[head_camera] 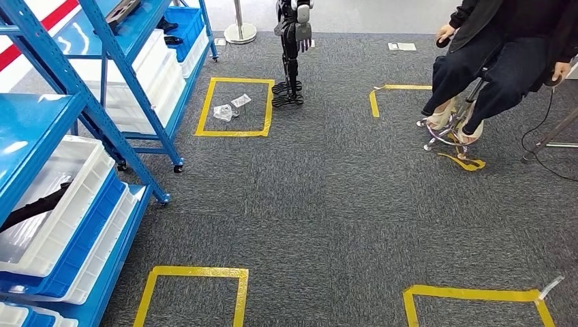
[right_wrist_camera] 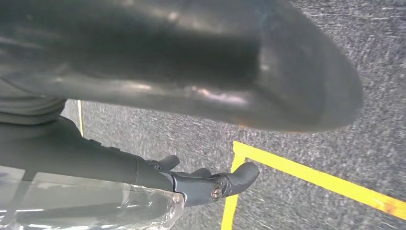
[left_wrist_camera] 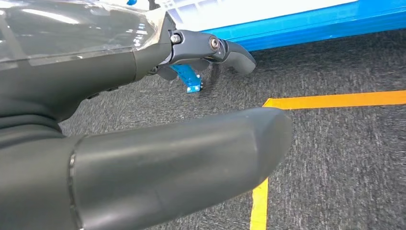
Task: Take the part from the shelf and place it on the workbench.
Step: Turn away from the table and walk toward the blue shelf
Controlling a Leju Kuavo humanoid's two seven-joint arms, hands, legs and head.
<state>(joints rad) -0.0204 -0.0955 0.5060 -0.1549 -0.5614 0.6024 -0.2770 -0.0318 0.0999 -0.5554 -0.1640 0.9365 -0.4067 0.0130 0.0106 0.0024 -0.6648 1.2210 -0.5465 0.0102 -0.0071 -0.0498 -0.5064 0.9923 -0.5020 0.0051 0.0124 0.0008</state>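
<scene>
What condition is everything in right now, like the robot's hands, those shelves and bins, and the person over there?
Left robot hand: hangs over the carpet, holding nothing.
Right robot hand: over the carpet, holding nothing.
White bin: on the near blue shelf, open-topped, a dark part lying inside.
Plastic bags: crumpled on the floor inside a yellow tape square.
Person: seated on a stool.

Place: a robot test lab or workshop floor
Storage: blue metal shelving on castors holding white plastic bins
Floor: grey carpet tiles marked with yellow tape squares
Also there: another humanoid robot, a seated person
</scene>
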